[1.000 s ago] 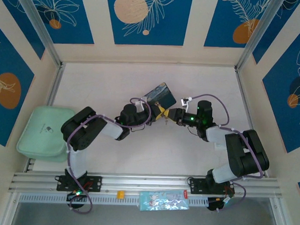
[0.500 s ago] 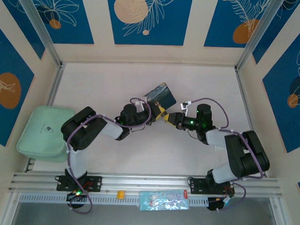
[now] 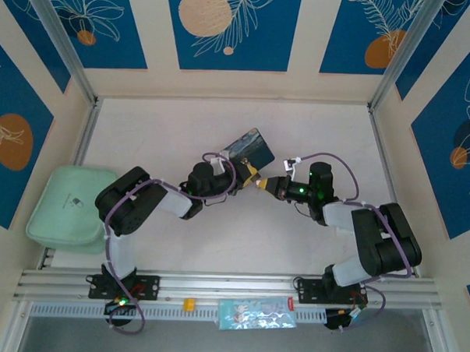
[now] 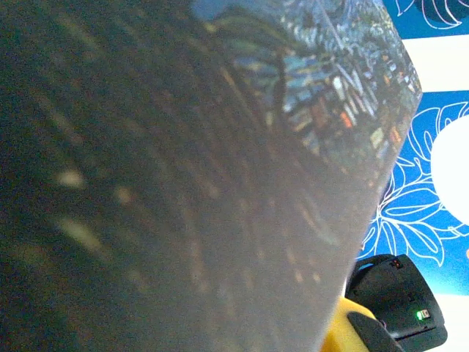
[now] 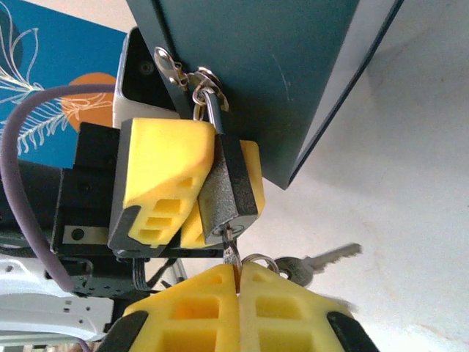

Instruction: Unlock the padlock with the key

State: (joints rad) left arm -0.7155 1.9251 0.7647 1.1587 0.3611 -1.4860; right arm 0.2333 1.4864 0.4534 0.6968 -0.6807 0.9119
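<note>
While the key (image 5: pixel 232 251) sits with its blade up in the bottom of the padlock (image 5: pixel 229 192), I have very little of it to work with. The right gripper (image 5: pixel 238 290) has its yellow fingers pressed fully together on the key's head, with just a sliver showing above them. If I turn the wrist off the blade's line, I expect the thin metal to bend or to slide out of the pinch.

The padlock hangs by its shackle (image 5: pixel 212 110) from the hasp (image 5: pixel 183 73) on the corner of the box (image 5: pixel 293 66). The left gripper (image 5: pixel 211 172) is closed on the lock's body, one pad on each side. Should those pads slip, the body would swing round with the key and the lock would not release.

A spare key (image 5: pixel 326 258) on a ring (image 5: pixel 267 265) dangles just beside my right fingers, over the table (image 5: pixel 410 220). It could catch on a finger during the turn and drag the key askew. A hard twist might also pull on the hasp and shift the box.
</note>
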